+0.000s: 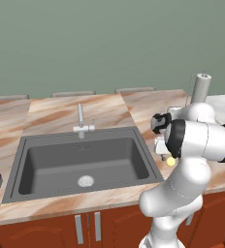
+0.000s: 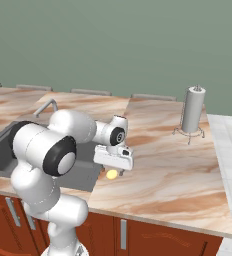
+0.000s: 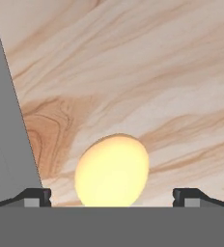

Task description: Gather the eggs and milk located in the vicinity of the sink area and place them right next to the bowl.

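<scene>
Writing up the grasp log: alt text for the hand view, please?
A pale yellow egg lies on the marbled counter, centred between the two open dark fingers at the bottom of the view. A grey edge of the sink runs along the left side.

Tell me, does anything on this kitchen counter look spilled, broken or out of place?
Nothing looks spilled or broken. The one oddity is a pale yellow egg lying loose on the bare marble counter right of the sink, with the open tool poised over it. The paper towel holder stands upright.
</scene>
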Controlling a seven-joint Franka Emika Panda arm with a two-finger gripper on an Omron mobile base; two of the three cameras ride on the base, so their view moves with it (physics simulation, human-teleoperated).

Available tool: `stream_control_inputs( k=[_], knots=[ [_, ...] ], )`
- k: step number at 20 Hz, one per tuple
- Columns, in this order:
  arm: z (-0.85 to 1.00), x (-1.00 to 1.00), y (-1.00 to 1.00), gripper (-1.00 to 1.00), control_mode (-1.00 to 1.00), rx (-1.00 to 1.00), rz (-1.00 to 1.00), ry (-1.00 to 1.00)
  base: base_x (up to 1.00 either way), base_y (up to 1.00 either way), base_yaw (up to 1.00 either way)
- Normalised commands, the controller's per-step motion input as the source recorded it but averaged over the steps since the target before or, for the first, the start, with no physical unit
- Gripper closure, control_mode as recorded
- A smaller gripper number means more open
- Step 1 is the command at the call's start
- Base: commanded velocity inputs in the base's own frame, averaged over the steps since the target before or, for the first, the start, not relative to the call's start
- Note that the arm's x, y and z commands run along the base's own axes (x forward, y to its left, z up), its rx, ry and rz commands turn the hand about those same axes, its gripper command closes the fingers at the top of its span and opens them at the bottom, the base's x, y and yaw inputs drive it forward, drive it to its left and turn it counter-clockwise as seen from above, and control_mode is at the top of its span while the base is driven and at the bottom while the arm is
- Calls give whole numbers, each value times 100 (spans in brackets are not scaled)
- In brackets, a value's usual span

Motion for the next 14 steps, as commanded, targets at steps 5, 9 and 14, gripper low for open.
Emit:
stream_control_inputs(
  k=[5, 9, 14],
  knots=[
    [-28, 0, 0, -100, -100, 0, 0, 0, 0, 0, 0],
    [-15, 0, 0, -100, -100, 0, 0, 0, 0, 0, 0],
    [0, 0, 0, -100, -100, 0, 0, 0, 0, 0, 0]
  ],
)
